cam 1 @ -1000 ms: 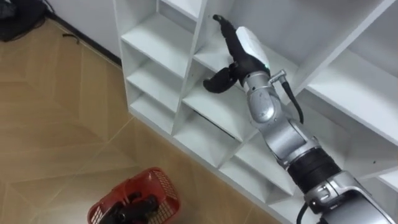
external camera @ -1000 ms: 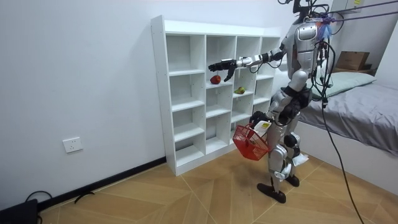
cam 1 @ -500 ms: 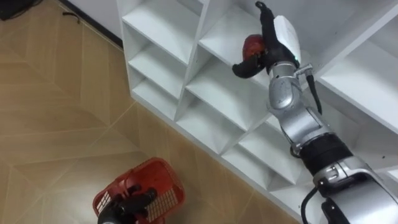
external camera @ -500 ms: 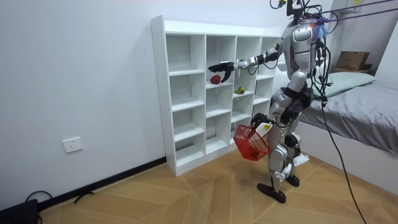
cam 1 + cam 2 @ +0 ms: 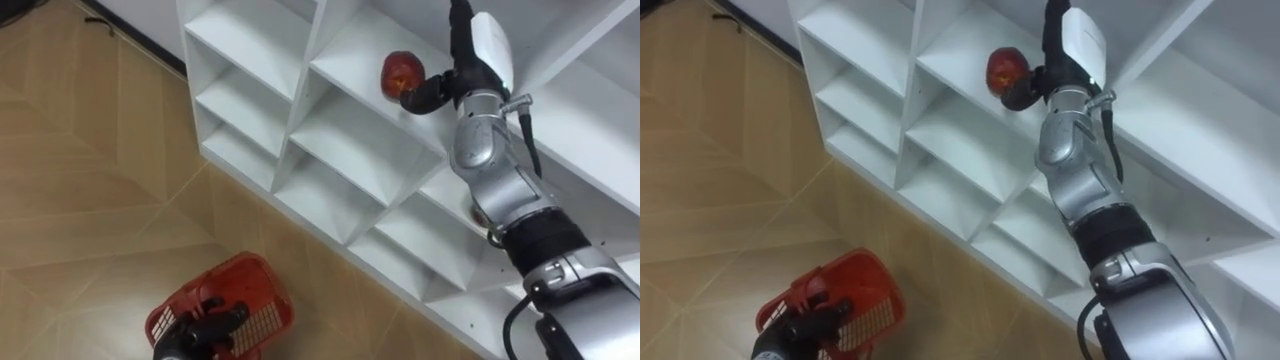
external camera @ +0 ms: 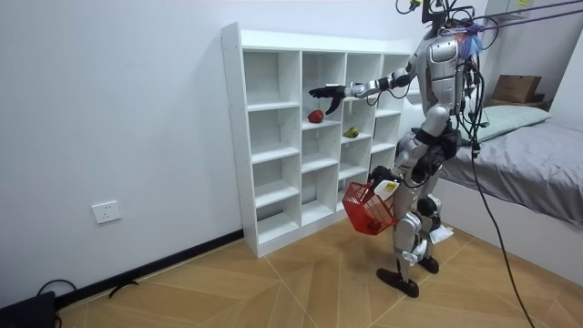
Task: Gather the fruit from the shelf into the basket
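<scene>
Your right robot hand (image 5: 480,62) is up in the shelf (image 5: 250,40), fingers straight and spread, gripping nothing. The apple (image 5: 402,72) sits on the shelf board just left of its thumb, not held. Your left robot hand (image 5: 205,330), low down, is curled round the handle of the basket (image 5: 255,275).

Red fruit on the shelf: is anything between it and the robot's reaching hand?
Nothing visible does. The right hand hovers open close beside the red fruit on its shelf, thumb nearest it, with only bare shelf between.
</scene>
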